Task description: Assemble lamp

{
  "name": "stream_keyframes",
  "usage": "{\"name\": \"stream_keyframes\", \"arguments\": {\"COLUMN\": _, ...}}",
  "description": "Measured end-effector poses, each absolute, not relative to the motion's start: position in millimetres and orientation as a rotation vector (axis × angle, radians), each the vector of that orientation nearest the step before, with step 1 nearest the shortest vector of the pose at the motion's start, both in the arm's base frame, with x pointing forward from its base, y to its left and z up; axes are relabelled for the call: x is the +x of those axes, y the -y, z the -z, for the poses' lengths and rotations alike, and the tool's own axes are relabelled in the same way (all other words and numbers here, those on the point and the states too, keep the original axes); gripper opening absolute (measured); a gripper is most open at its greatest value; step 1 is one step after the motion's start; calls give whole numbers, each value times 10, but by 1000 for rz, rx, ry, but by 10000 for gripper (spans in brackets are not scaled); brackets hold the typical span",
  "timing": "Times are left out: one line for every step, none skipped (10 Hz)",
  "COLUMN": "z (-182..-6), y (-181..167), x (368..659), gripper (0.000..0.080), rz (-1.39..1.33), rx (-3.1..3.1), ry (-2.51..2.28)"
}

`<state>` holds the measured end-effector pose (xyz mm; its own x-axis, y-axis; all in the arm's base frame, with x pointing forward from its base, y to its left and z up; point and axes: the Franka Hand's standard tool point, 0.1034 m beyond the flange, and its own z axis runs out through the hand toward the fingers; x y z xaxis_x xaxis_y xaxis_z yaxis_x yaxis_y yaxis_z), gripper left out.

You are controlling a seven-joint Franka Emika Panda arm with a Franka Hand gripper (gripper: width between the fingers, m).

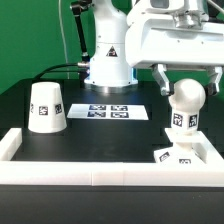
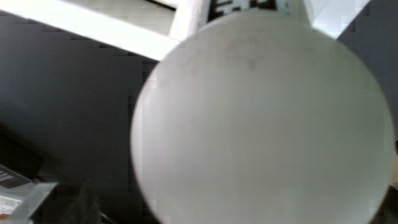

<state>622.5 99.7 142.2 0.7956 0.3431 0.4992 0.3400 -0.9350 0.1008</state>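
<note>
The ball-shaped white bulb (image 1: 186,103) stands upright on the flat square base (image 1: 168,155) at the exterior view's right, in the corner of the border rail. My gripper (image 1: 187,80) hangs right over the bulb. Its two fingers are spread wide on either side of the bulb's top, so it is open. In the wrist view the bulb (image 2: 258,120) fills most of the picture and my fingers are not seen. A tagged part of the base (image 2: 240,8) shows past it. The cup-like shade (image 1: 47,107) stands mouth down at the exterior view's left, apart from the gripper.
The marker board (image 1: 110,111) lies flat at mid table in front of the robot's base (image 1: 108,60). The long white border rail (image 1: 100,170) runs along the front and up both sides. Black cables hang at the back left.
</note>
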Motion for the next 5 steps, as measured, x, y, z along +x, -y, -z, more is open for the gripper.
{"name": "stream_keyframes", "arguments": {"z": -1416, "y": -994, "x": 6225, "gripper": 699, "rz": -827, "rx": 2971, "ry": -564}}
{"name": "stream_keyframes", "arguments": {"z": -1398, "y": -989, "x": 6218, "gripper": 699, "rz": -818, "rx": 2974, "ry": -564}}
{"name": "stream_keyframes", "arguments": {"z": -1366, "y": -981, "x": 6205, "gripper": 699, "rz": -772, "rx": 2987, "ry": -566}}
{"name": "stream_keyframes", "arguments": {"z": -1366, "y": -969, "x": 6217, "gripper": 699, "rz": -779, "rx": 2985, "ry": -564}}
{"name": "stream_keyframes", "arguments": {"z": -1332, "y": -969, "x": 6194, "gripper": 699, "rz": -753, "rx": 2993, "ry": -564}}
